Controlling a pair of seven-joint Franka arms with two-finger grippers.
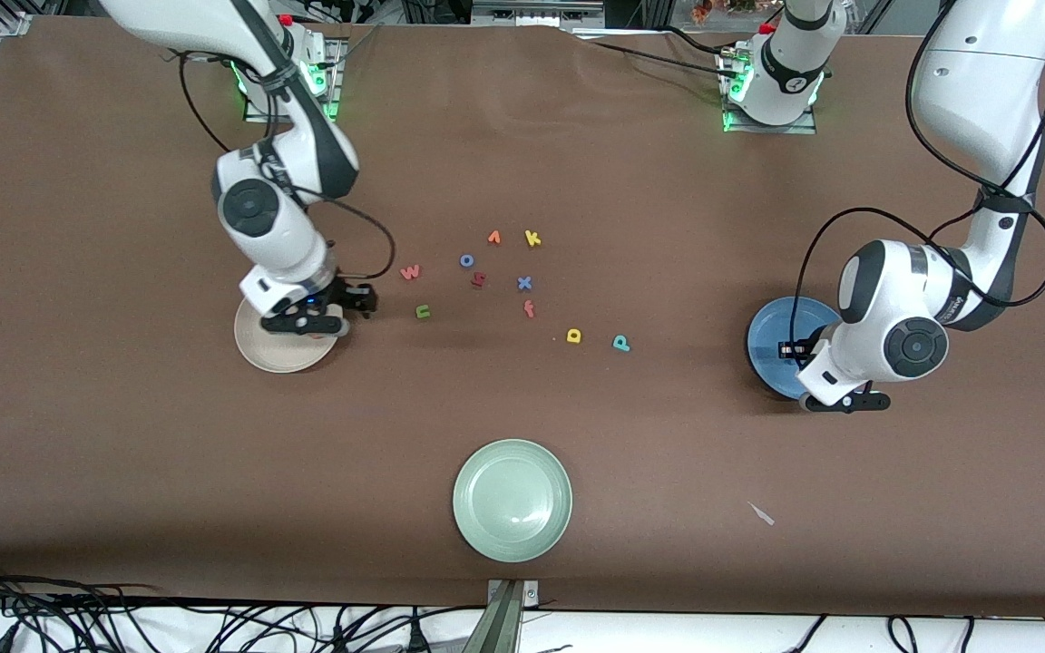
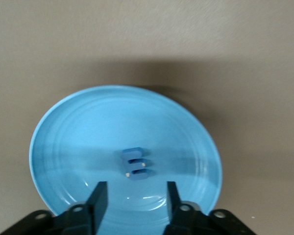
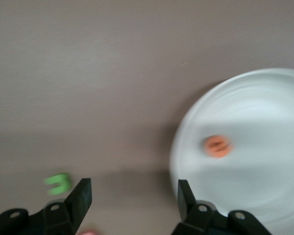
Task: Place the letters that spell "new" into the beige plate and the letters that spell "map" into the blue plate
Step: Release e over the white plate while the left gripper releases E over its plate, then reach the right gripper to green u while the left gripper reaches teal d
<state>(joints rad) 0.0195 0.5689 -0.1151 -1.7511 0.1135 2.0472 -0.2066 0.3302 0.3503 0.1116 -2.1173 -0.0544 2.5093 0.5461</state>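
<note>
In the left wrist view the blue m (image 2: 135, 163) lies in the blue plate (image 2: 63, 147). My left gripper (image 2: 136, 200) hangs open just above that plate (image 1: 769, 337), holding nothing. In the right wrist view the orange e (image 3: 217, 146) lies in the beige plate (image 3: 264, 107). My right gripper (image 3: 134, 200) is open and empty over the table at the plate's (image 1: 279, 355) rim, on the side toward the loose letters. The green n (image 1: 423, 312), pinkish w (image 1: 410, 271), yellow a (image 1: 574, 336) and teal p (image 1: 620, 343) lie on the table.
Mid-table lie a blue o (image 1: 466, 260), orange v (image 1: 493, 238), yellow k (image 1: 532, 238), dark red h (image 1: 478, 280), blue x (image 1: 524, 283) and a pinkish-red f (image 1: 529, 308). A pale green plate (image 1: 512, 499) sits near the front edge.
</note>
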